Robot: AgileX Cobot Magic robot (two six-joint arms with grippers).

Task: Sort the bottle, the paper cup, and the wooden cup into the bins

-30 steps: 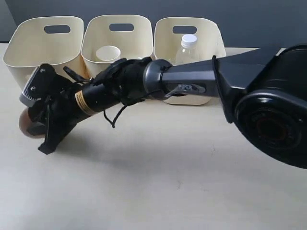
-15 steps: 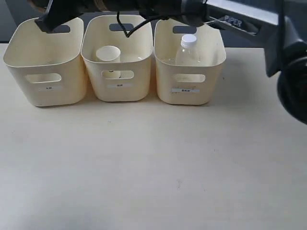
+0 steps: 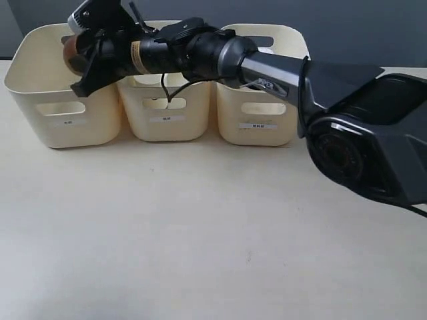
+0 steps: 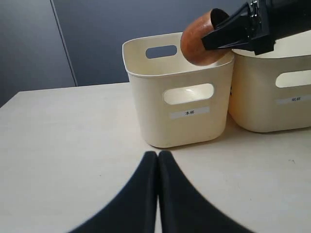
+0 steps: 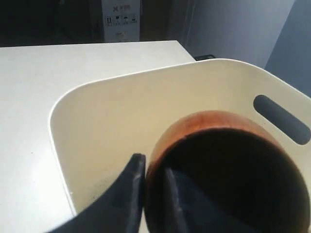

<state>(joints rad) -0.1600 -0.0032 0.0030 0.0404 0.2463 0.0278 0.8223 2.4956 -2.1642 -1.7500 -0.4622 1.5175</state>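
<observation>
Over the leftmost bin (image 3: 40, 80), the right gripper (image 3: 81, 55) reaches across, pinching the wooden cup's (image 3: 69, 50) rim, one finger inside and one outside, cup hanging above the opening. Left gripper (image 4: 158, 160) sits clamped together, well above the table (image 3: 200, 227), holding nothing.

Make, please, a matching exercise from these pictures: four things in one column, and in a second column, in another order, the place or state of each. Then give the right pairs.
Column one:
1. wooden cup
2. left gripper
3. left-hand bin
4. right gripper

Column two:
A. shut, holding nothing, well above the table
B. standing on the table, with the cup above it
C. pinching the cup's rim, one finger inside and one outside
D. held in the air over a bin

Pairs: 1-D, 2-A, 3-B, 4-C
</observation>
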